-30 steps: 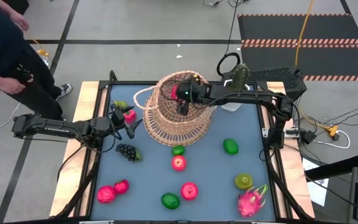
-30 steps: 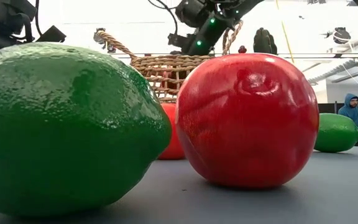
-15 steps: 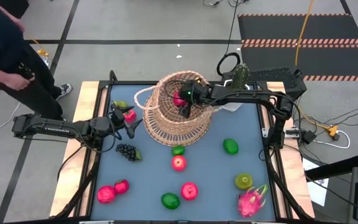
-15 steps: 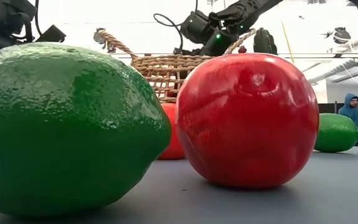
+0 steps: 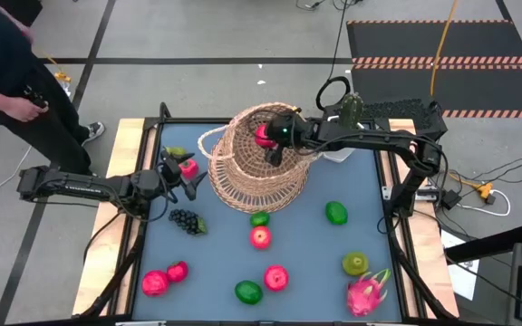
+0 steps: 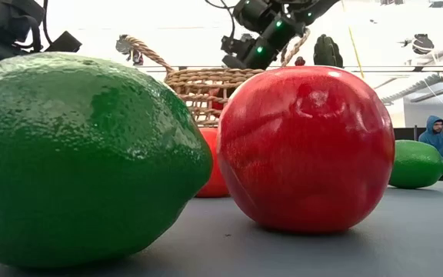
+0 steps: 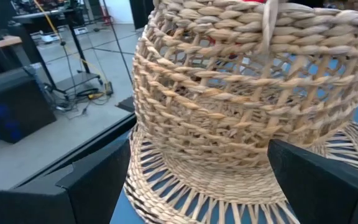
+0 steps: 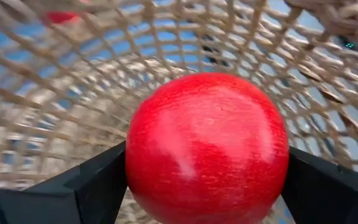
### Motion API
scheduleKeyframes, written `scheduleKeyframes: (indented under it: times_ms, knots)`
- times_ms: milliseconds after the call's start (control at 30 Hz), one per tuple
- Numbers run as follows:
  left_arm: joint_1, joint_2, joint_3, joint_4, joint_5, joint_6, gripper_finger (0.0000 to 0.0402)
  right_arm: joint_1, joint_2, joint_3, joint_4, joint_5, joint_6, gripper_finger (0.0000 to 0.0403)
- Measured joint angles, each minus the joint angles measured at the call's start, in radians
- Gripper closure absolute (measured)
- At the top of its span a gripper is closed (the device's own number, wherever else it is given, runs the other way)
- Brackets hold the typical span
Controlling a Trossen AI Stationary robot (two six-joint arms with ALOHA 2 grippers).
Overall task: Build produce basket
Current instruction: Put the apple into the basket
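The wicker basket stands at the far middle of the table, and its wall fills the left wrist view. In its opening, my right gripper is shut on a red apple, which is large in the right wrist view. My left gripper waits open at the table's left, just beside the basket's flared base. The rest of the produce lies loose on the table: grapes, limes, apples and a dragon fruit. My right gripper pinches the red apple by two opposite sides between its two fingers. The fingers slant downward, coming from the table's right. The apple is held inside the basket's mouth.
A potted cactus stands at the far right, close behind my right arm. A pink fruit and a green one lie by my left gripper. A lime and an apple block most of the low view. A person stands beyond the table's left.
My right gripper has barely moved at the basket's mouth. The red apple still shows between its fingers in the basket's mouth.
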Motion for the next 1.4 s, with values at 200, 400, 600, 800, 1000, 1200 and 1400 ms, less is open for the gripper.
scheduleKeyframes:
  times_ms: [200,400,600,800,1000,1200,1400]
  knots:
    - [0.000,0.000,0.000,0.040,-0.003,0.002,0.0021,0.001,0.007,0.000,-0.016,-0.080,-0.005,0.0046]
    - [0.000,0.000,0.000,0.119,0.013,-0.021,0.0021,0.001,0.018,-0.059,0.124,-0.113,-0.003,0.0046]
    - [-0.001,0.000,0.000,0.120,0.032,-0.052,0.0021,0.001,0.011,-0.081,0.257,-0.115,0.010,0.0046]
    - [-0.001,0.000,0.000,0.125,0.033,-0.082,0.0021,-0.006,0.009,-0.080,0.240,-0.110,0.065,0.0046]
    - [0.000,0.000,0.000,0.125,0.033,-0.080,0.0021,-0.003,0.021,-0.081,0.128,0.071,-0.017,0.0046]
    - [0.000,0.000,0.000,0.120,0.034,-0.072,0.0021,0.029,0.005,-0.080,0.102,0.131,-0.105,0.0035]
    - [0.000,0.000,0.000,0.119,0.034,-0.072,0.0021,0.066,0.003,-0.080,0.090,0.299,-0.159,0.0012]
